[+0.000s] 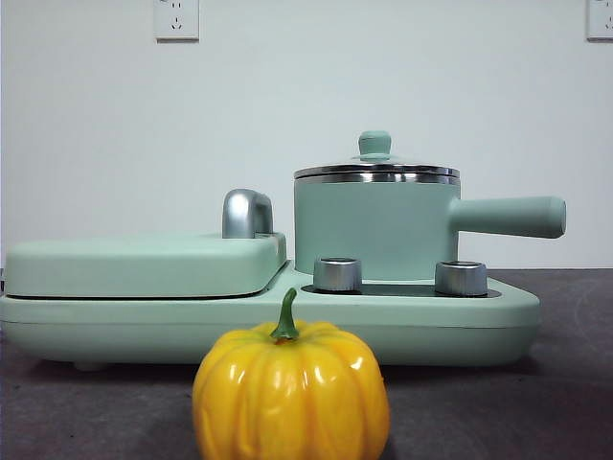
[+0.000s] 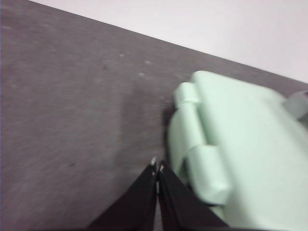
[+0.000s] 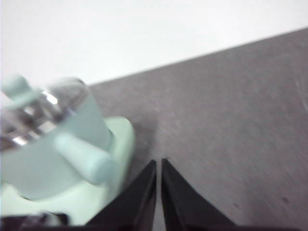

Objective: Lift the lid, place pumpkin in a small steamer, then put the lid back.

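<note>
The yellow-orange pumpkin (image 1: 291, 391) with a green stem stands on the dark table close to the front camera. Behind it the mint-green small steamer (image 1: 375, 228) sits on the right of the wide base (image 1: 268, 321), its long handle (image 1: 508, 216) pointing right. The glass lid (image 1: 375, 169) with a mint knob rests on the steamer. My left gripper (image 2: 157, 166) is shut and empty above the table beside the base's flat cover (image 2: 240, 144). My right gripper (image 3: 159, 163) is shut and empty, hovering off the steamer's (image 3: 48, 139) handle side. Neither gripper shows in the front view.
A flat mint-green rectangular cover (image 1: 144, 264) with a steel handle (image 1: 247, 213) fills the base's left half. Two steel knobs (image 1: 337, 273) (image 1: 461, 278) stand in front of the steamer. Wall sockets (image 1: 176, 19) are on the white wall behind.
</note>
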Robot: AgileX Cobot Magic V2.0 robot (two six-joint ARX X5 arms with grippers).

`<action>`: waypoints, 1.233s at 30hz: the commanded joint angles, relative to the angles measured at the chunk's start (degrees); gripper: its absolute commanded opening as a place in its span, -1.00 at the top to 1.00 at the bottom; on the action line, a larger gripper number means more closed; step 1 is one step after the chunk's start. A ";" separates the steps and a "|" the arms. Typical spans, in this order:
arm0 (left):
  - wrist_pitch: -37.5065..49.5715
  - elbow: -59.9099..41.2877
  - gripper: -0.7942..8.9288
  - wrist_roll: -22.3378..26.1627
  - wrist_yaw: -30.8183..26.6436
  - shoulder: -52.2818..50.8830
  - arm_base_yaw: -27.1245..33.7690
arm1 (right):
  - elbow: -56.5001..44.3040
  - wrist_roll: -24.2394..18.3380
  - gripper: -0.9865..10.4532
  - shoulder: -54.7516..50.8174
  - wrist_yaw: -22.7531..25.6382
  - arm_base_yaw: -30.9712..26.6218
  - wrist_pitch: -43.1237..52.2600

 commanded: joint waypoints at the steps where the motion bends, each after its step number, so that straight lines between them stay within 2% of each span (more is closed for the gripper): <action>1: 0.37 4.85 0.82 -0.72 1.31 2.54 -0.98 | 4.39 1.75 0.80 0.94 -0.94 -0.07 -1.99; 6: -2.75 13.97 0.82 -0.57 2.47 10.05 -3.15 | 14.21 0.77 0.80 5.33 -4.07 -0.07 -10.34; 10: -5.07 21.62 0.82 2.78 4.28 16.44 -4.70 | 22.12 -1.36 0.80 10.12 -8.09 -0.07 -16.33; 15: -9.05 31.43 0.82 4.87 10.08 25.66 -6.23 | 32.50 -6.69 0.80 17.46 -14.19 -0.07 -24.44; 21: -14.80 40.30 0.82 10.64 16.65 35.12 -7.89 | 43.19 -13.38 0.80 25.57 -19.78 -0.07 -33.18; 25: -17.70 43.76 0.82 11.43 20.52 39.60 -8.85 | 46.86 -15.45 0.80 28.26 -21.07 -0.07 -34.27; 31: -17.49 43.91 0.81 11.58 20.85 42.07 -9.18 | 47.41 -15.45 0.80 28.48 -21.03 -0.07 -32.76; 37: -17.25 43.91 0.41 11.58 20.85 42.66 -9.18 | 47.41 -15.45 0.78 28.50 -20.96 -0.07 -33.05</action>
